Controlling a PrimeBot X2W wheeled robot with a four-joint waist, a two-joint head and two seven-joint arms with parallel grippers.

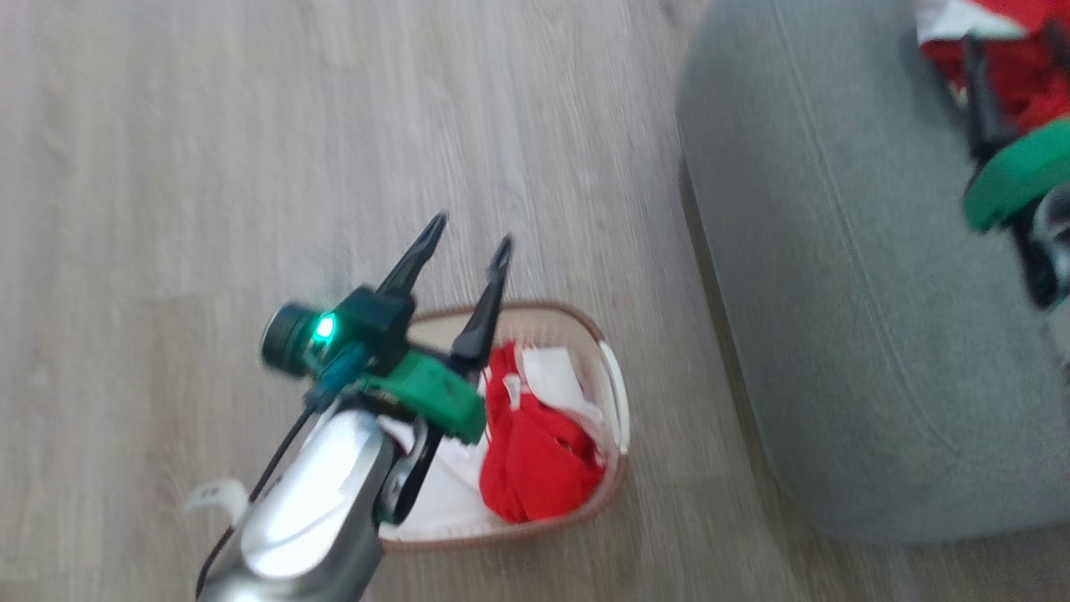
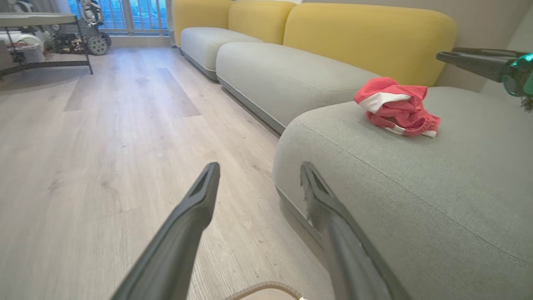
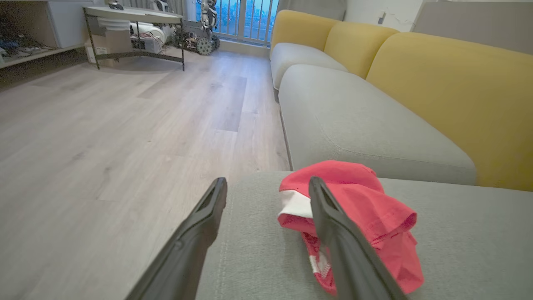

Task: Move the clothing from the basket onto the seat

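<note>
Left claw [image 1: 471, 232], gaping empty, is hovering nearer: the clothing [image 1: 539, 468] is lying just below-right in the basket [image 1: 619, 393]. Right claw [image 3: 267, 181] is hanging open, empty, over the seat [image 3: 458, 233].

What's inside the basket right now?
One bunched red garment lies in the basket, with white fabric beside and under it. The left end effector and its forearm cover the basket's left part, so anything there is hidden.
</note>
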